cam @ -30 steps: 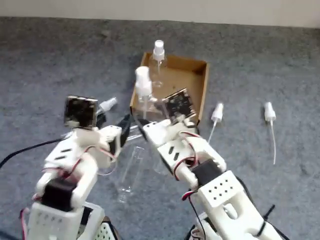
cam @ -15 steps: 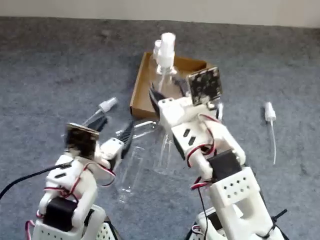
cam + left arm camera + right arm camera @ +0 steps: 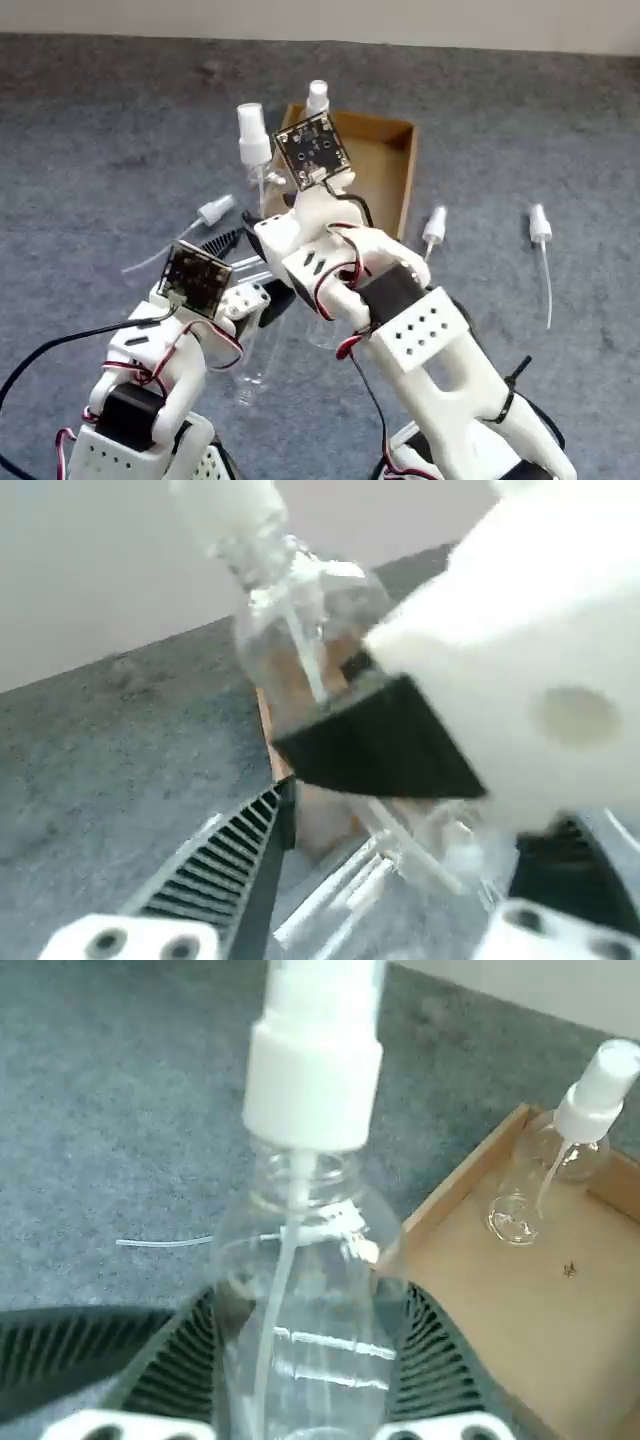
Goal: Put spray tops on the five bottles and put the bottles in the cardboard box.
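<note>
Jaws of the right gripper (image 3: 310, 1370) press on both sides of a clear bottle (image 3: 300, 1290), pinching its lower body. The bottle is upright with a white spray top (image 3: 312, 1055) fitted, just left of the cardboard box (image 3: 395, 165); its base is cut off from view. The box lies on the grey surface (image 3: 120, 110) toward the middle of the far edge, partly hidden by the right arm. A second capped bottle (image 3: 530, 1185) sits in its far-left corner. The left gripper (image 3: 425, 840) has its jaws spread wide, well above empty bottles (image 3: 258, 345) lying on the surface; the arms hide how many. Loose spray tops (image 3: 433, 225) lie on the surface, one left of the box and two to its right.
</note>
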Controlling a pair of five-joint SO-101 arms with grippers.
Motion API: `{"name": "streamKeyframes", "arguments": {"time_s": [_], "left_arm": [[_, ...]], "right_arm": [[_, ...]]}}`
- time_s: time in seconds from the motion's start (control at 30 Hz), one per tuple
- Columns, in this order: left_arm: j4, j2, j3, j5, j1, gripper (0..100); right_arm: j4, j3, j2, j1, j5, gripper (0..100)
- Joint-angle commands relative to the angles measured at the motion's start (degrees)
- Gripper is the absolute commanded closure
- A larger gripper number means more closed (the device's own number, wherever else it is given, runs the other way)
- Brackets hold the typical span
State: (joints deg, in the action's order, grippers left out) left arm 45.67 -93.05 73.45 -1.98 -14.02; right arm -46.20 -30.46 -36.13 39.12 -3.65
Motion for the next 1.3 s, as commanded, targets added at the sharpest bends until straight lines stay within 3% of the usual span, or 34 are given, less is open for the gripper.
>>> {"name": "streamKeyframes", "arguments": {"time_s": [0.0,0.1,0.4,0.63,0.93,1.27], "left_arm": [[-3.78,0.75,1.1,-0.7,2.07,71],[-6.24,0.75,2.77,-0.79,2.07,71],[-6.15,0.75,3.03,-0.79,2.07,71],[-6.15,0.75,3.03,-0.79,2.07,72],[-3.34,0.13,3.12,-0.7,2.59,72],[-3.52,0.22,4.09,-0.53,2.59,72]], "right_arm": [[-3.56,4.44,-2.86,0.66,0.0,99.5],[-8.48,6.55,-6.02,0.66,3.52,99.5],[-14.99,9.1,-10.33,0.48,4.04,99.5],[-16.4,12.35,-9.98,-5.05,4.13,99.5],[-4.44,11.74,-8.75,-19.91,8.09,99.5],[15.16,12.09,13.85,-28.62,7.65,99.5]]}}
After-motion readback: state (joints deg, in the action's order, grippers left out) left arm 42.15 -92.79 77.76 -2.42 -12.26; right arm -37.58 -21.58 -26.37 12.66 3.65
